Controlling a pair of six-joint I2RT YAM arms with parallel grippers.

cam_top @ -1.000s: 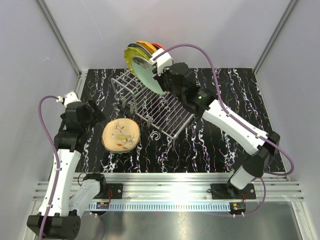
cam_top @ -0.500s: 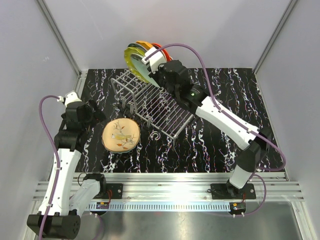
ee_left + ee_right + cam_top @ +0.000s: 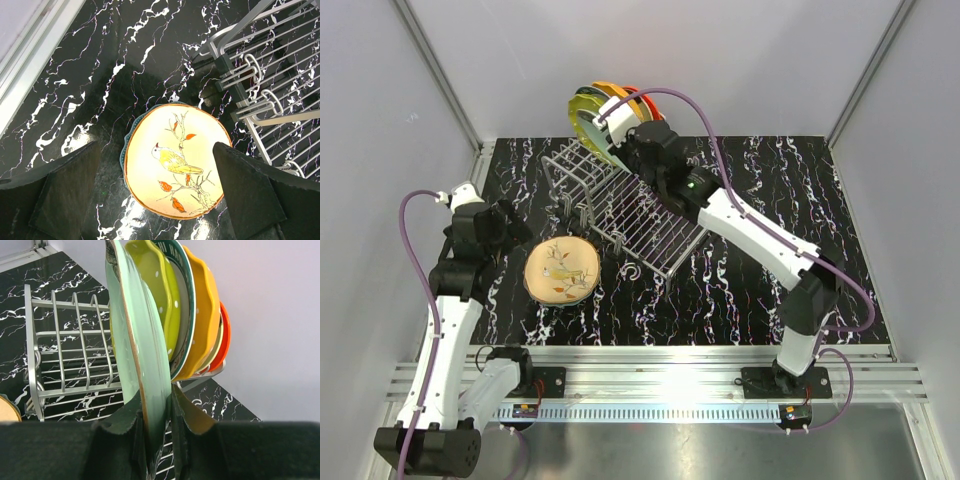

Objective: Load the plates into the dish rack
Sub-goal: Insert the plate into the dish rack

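My right gripper [image 3: 615, 140] [image 3: 156, 425] is shut on the right-hand rim of a pale green plate [image 3: 590, 132] [image 3: 142, 350]. It holds the plate upright over the raised slotted end of the silver wire dish rack [image 3: 650, 225] [image 3: 65, 365]. The plate stands just in front of a dotted yellow-green plate [image 3: 162, 295], a teal-rimmed white one [image 3: 183, 295], an orange one [image 3: 205, 305] and a red-orange one [image 3: 226, 335]. A cream plate with a bird [image 3: 561, 270] [image 3: 177, 160] lies flat on a teal plate [image 3: 123, 150] left of the rack. My left gripper [image 3: 512, 238] [image 3: 157, 187] hovers open above it.
The rack's flat grid tray [image 3: 280, 75] lies right of the cream plate, with wire loops at its near edge. The black marbled table [image 3: 750, 270] ends at a metal rail on the left [image 3: 30, 65]. Grey walls close in behind the rack.
My right arm has carried the pale green plate back and left, close against the upright plates in the rack. The left arm has not moved.
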